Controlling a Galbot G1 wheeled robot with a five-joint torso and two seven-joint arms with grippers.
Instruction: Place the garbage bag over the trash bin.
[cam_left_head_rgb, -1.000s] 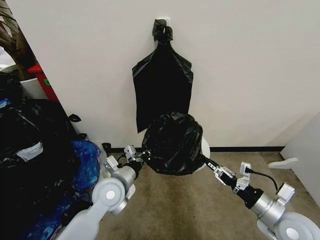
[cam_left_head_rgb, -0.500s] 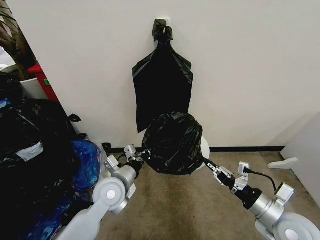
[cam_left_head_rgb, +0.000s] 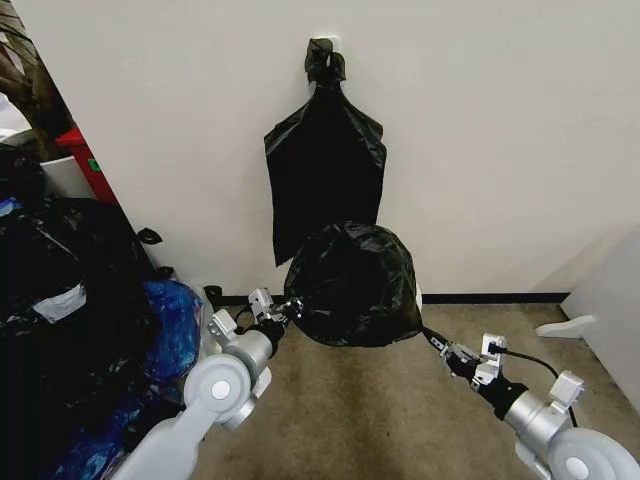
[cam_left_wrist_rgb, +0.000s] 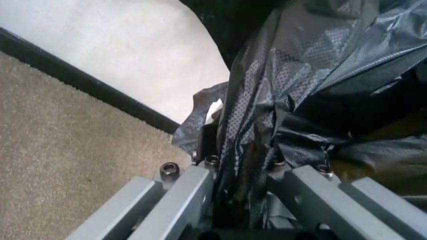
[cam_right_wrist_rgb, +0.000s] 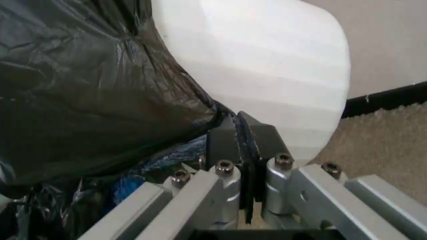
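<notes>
Both pincers, left (cam_left_head_rgb: 291, 306) and right (cam_left_head_rgb: 428, 335), pinch opposite edges of the garbage bag (cam_left_head_rgb: 352, 285), stretched between them over the trash bin (cam_right_wrist_rgb: 267, 70).

Even, soft indoor light fills the room; the wall (cam_left_head_rgb: 500, 120) reads bright and flat. The garbage bag (cam_left_head_rgb: 352, 285) shows faint sheen. Both wrist views blur close up, and shadows stay weak on the carpet (cam_left_head_rgb: 370, 410).

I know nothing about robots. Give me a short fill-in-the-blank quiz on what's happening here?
1. Both grippers pinch the edge of a black ____.
2. The bag drapes over a bin coloured ____.
3. The floor is covered in ____.
4. The left gripper and right gripper are both ____.

Missing words: bag; white; carpet; shut
</notes>
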